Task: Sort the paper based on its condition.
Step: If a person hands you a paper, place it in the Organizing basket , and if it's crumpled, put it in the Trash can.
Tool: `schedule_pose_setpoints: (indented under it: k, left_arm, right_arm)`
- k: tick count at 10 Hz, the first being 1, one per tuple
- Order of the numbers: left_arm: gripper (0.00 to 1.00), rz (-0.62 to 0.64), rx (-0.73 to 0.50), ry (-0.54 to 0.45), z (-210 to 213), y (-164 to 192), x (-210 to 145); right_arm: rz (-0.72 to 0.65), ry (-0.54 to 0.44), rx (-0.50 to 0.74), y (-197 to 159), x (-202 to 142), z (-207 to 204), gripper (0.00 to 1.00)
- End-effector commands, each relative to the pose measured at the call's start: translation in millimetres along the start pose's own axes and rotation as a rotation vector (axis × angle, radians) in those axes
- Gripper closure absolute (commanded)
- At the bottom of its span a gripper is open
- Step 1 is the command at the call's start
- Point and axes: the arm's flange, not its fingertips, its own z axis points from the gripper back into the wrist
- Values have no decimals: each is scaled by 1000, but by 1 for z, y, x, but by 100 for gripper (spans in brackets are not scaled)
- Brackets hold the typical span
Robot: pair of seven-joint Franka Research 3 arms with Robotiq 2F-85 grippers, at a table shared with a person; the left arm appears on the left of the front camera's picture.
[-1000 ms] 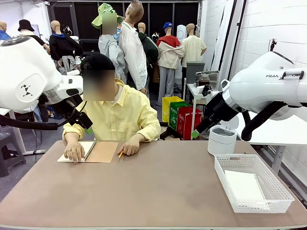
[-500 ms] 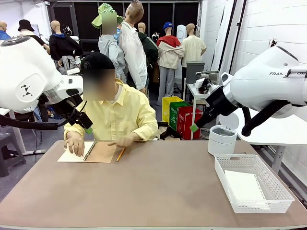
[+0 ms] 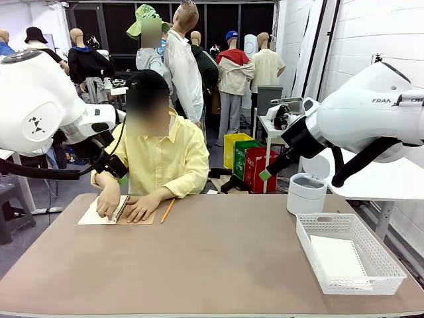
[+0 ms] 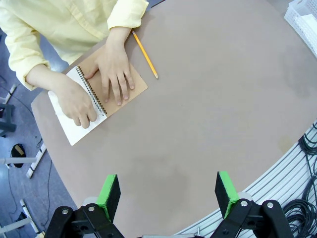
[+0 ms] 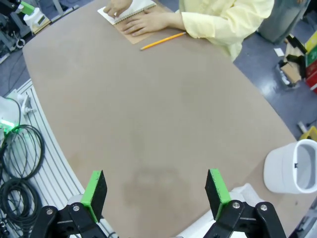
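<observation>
1. The paper (image 3: 338,260) lies as one loose white sheet flat inside the white mesh basket (image 3: 391,277). The basket is at the near right of the table (image 3: 218,265), and the sheet's long axis runs near to far with a slight slant.
2. The right gripper (image 5: 156,192) hangs raised over the right half of the table, jaws spread wide with nothing between them. The sheet in the basket is below it and toward the near right, well apart. The right arm is the nearer one to the sheet.
3. At the far left, the person presses both hands on a spiral notebook (image 4: 74,131). One hand (image 3: 106,204) is on the white page and the other hand (image 3: 140,209) is on the tan cover. A pencil (image 3: 167,211) lies just beside the notebook on its right.
4. The left gripper (image 4: 167,191) is released too, its jaws wide and empty, and held high. The notebook lies below it toward the far left, well apart.
5. A further sheet to sort would probably come from the notebook, which would make the left arm the nearer one. The page lies at a slant to the line between that gripper's fingers, so a pick would likely need a wrist turn. Whether a page is being torn out cannot be told.
</observation>
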Motion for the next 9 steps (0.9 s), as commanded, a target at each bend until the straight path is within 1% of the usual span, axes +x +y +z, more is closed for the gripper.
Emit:
schedule_pose_setpoints:
  k: [1, 9]
  left_arm:
    - [0, 1, -3, -9, -1, 1, -1]
    - [0, 1, -3, -9, -1, 1, -1]
  right_arm:
    - [0, 1, -3, 0, 0, 0, 0]
    - [0, 1, -3, 0, 0, 0, 0]
